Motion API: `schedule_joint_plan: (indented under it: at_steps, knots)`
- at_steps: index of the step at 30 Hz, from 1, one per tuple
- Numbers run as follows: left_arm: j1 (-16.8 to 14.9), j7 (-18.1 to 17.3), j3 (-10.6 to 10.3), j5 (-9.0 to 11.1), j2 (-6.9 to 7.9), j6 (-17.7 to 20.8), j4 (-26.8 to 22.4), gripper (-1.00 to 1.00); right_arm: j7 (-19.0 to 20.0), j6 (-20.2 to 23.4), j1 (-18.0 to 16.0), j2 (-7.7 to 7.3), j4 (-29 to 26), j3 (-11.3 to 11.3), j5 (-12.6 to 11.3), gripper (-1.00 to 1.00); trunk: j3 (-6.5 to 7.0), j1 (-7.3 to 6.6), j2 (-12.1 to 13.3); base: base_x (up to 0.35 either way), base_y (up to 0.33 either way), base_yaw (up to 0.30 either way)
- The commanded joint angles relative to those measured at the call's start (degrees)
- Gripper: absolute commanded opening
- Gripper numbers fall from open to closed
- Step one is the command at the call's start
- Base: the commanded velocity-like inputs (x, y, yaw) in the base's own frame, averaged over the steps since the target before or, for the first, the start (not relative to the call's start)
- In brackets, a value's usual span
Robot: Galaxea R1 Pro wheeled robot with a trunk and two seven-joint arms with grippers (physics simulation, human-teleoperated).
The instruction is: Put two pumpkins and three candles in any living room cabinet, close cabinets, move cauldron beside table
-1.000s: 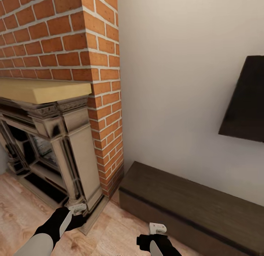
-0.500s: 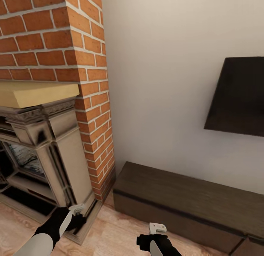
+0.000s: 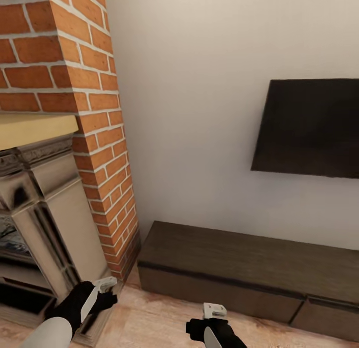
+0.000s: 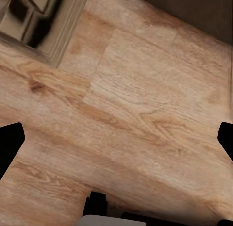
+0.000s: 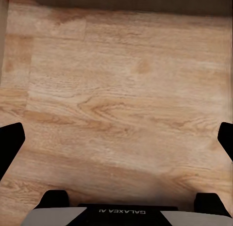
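Note:
The cabinet (image 3: 239, 258), long, low and dark brown, stands against the pale wall to the right of the brick chimney. Its visible drawer fronts look shut. My left gripper (image 4: 116, 138) hangs open over bare wood floor near the fireplace base, its black fingertips (image 4: 9, 141) spread wide with nothing between them. My right gripper (image 5: 116, 138) is open too, over the floor just in front of the cabinet (image 5: 131, 0). In the head view both wrists sit low, the left arm (image 3: 82, 300) and the right arm (image 3: 212, 328). The pumpkins, candles, cauldron and table are out of view.
A red brick chimney (image 3: 75, 88) rises at the left above an ornate fireplace surround (image 3: 40, 213) with a pale yellow mantel. A dark flat screen (image 3: 309, 126) hangs on the wall above the cabinet. Light wood floor (image 3: 149, 323) lies between me and the cabinet.
The whole head view has swung to the right, so the camera moved. The fireplace slid left and more of the cabinet and screen came in. Both arms keep their places in the picture.

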Motion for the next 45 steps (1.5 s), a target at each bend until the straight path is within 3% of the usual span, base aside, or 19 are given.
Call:
schedule_joint_plan:
  at_steps: [1,18,45]
  knots:
    - [-0.01,0.06,0.28,-0.07,-0.05,0.32,-0.12,1.00,-0.56,0.09,-0.06,-0.03,-0.06,0.24,-0.59,1.00,-0.07,0.00,-0.04,0.000,0.001,-0.286]
    - [-0.01,0.11,0.27,-0.07,-0.09,0.32,-0.12,1.00,-0.56,0.09,-0.06,-0.03,-0.06,0.24,-0.59,1.00,-0.07,0.00,-0.04,-0.038,0.005,-0.278]
    - [-0.01,0.11,0.32,-0.07,0.00,0.32,-0.09,1.00,-0.56,0.09,-0.06,-0.03,-0.06,0.09,-0.64,1.00,-0.07,0.00,-0.04,-0.035,0.151,-0.011]
